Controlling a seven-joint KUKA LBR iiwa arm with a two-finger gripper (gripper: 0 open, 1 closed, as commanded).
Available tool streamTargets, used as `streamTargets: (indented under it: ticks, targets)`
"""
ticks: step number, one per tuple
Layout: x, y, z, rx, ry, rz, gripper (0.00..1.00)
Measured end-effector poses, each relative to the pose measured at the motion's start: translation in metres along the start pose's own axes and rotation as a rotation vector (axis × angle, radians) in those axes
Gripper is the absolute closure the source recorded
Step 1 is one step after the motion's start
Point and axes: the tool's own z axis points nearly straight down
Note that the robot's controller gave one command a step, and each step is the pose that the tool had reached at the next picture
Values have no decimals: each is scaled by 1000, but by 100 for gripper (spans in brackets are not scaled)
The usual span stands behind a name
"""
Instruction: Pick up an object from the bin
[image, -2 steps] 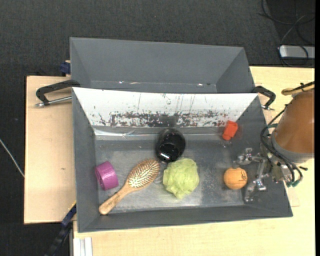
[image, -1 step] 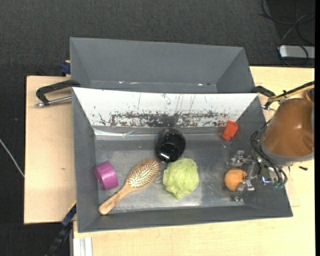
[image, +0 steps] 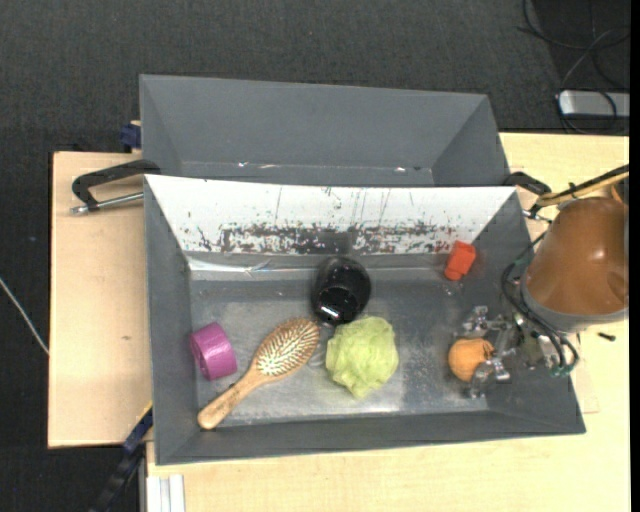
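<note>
The arm's orange-brown wrist cover stands highest, above the bin's right edge. From under it the gripper reaches down toward the floor in the right front corner. Its metal fingers are spread, one toward the back and one toward the front, with a small orange ball in the gap between them. The front finger looks to be at the ball's edge, while the back one stands a little clear, so I judge this a straddle ready for closing, not yet a grip. The ball seems to rest on the floor of the bin, near the right wall, which is probably why the arm comes down so close to that side. Nothing crowds it. A small orange block lies toward the back wall, well apart. A fluffy green tuft sits to the left, with a glossy black round thing just behind it. Farther left lies a wooden hairbrush, bristles up, and a purple roll sits beside its handle.
</note>
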Motion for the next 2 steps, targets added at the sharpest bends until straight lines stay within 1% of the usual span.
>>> streamTargets:
  ticks: [2]
  targets:
    - [1,0,-2,0,1,-11,100]
